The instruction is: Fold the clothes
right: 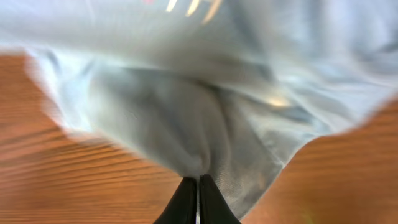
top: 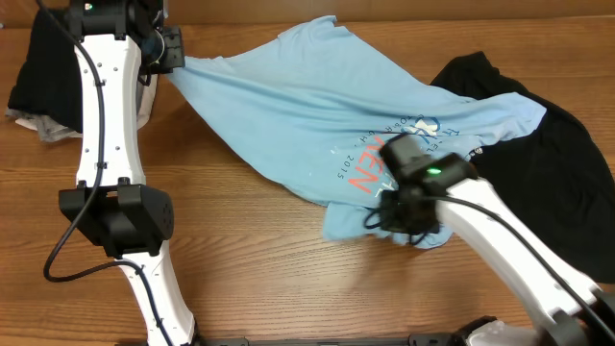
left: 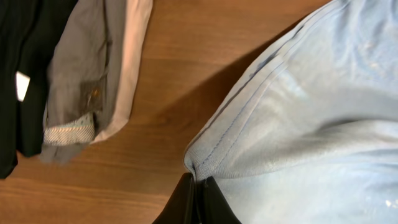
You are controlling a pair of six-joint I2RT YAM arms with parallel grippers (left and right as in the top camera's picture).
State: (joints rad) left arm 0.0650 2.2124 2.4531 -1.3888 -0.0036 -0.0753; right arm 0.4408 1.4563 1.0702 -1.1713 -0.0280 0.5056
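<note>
Light blue T-shirt (top: pixel 317 106) lies across the middle of the wooden table (top: pixel 240 279), print side up, pulled taut between the two arms. Left gripper (left: pixel 196 190) is clamped tight on the stitched hem at the shirt's far-left corner, with cloth pinched between the fingers. Right gripper (right: pixel 198 190) is also closed, pinching a bunch of fabric at the near-right edge; that wrist view is blurred. Black garment (top: pixel 567 163) is at the right, with the shirt overlapping its edge. Grey and black pile (left: pixel 81 81) sits far left, apart from the shirt.

Handling guess: thin jersey, light, floppy and stretchy, so it sags between grips and creases where slack. Best holds are hem corners, seams or shoulders; a mid-panel pinch just bunches it. Not fragile, and it should slide easily on the wood.
</note>
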